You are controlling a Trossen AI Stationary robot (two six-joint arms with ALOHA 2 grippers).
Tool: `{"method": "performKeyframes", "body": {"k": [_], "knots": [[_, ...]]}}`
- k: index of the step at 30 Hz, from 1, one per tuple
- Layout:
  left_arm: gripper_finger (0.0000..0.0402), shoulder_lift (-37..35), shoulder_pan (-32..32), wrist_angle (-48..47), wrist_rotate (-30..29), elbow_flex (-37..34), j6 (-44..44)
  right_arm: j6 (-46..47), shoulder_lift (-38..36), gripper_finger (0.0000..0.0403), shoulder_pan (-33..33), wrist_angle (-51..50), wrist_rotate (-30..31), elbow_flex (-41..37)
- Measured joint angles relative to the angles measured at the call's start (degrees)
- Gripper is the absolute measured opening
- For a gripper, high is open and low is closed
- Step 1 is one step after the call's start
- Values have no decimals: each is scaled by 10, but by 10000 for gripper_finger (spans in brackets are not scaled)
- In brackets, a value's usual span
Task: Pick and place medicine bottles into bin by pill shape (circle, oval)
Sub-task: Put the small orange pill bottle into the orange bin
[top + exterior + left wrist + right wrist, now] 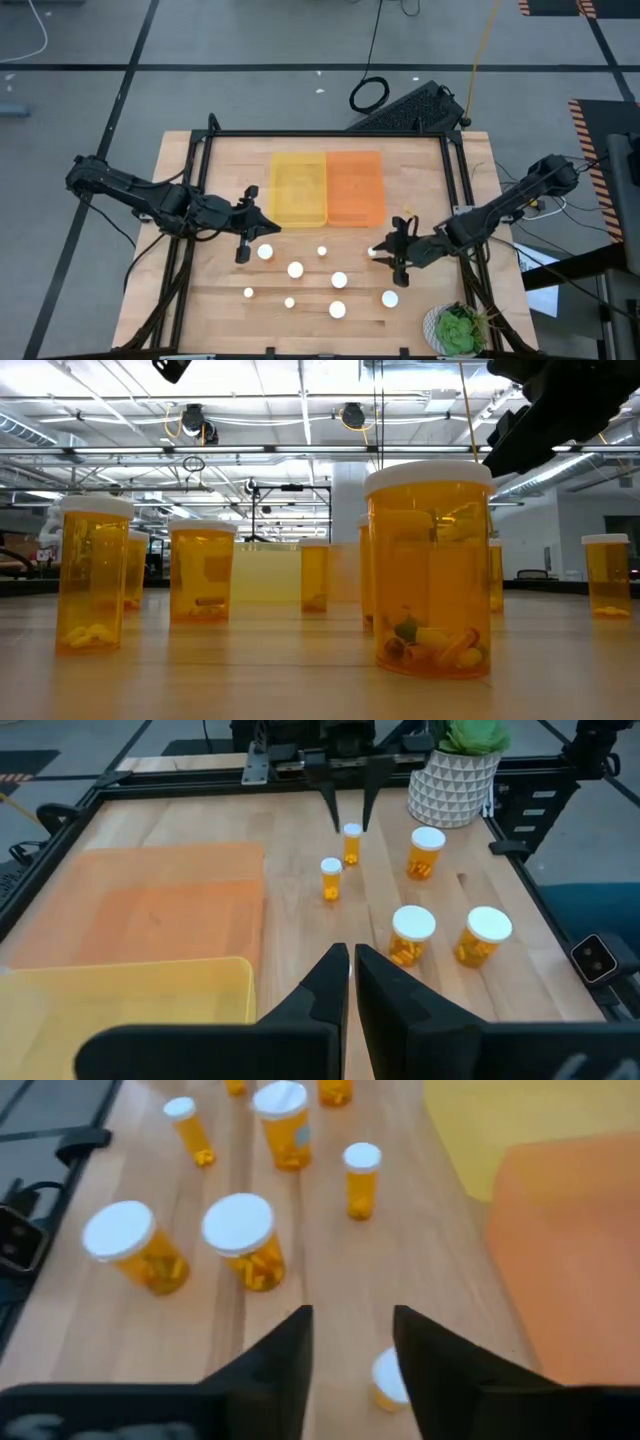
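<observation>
Several small amber medicine bottles with white caps stand upright on the wooden table [220,170], among them one [295,268] near the middle and one [390,297] nearer the front right. My right gripper [352,1345] is open and hovers over a small bottle [386,1380] whose cap shows between its fingers. That same bottle [351,842] stands below those fingers in the left wrist view. My left gripper [351,975] is shut and hangs empty at the table's left [268,228], near the yellow bin [298,188]. The orange bin [355,188] adjoins the yellow one.
Both bins sit side by side at the table's far middle. A potted green plant [460,330] in a white pot stands at the near right corner. A black frame [205,150] runs around the table. A keyboard [410,105] lies beyond the far edge.
</observation>
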Motion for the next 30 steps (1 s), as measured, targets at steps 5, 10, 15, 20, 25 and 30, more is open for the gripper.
{"method": "performKeyframes", "body": {"k": [5, 10, 15, 20, 25, 30], "knots": [[26, 0, 0, 0, 0, 0, 1, 12, 0, 206, -16, -34, -20, 18], [26, 0, 0, 1, 0, 0, 2, 32, 20, 235, -41, -75, -47, 38], [26, 0, 0, 15, -1, 0, 2, 27, 69, 237, -70, -140, -76, 81], [26, 0, 0, 16, -1, 0, 4, -5, 113, 238, -89, -166, -91, 129], [26, 0, 0, 16, -1, 0, 13, -10, 149, 238, -97, -178, -123, 148], [26, 0, 0, 15, -1, 0, 13, -30, 177, 238, -101, -201, -131, 167]]}}
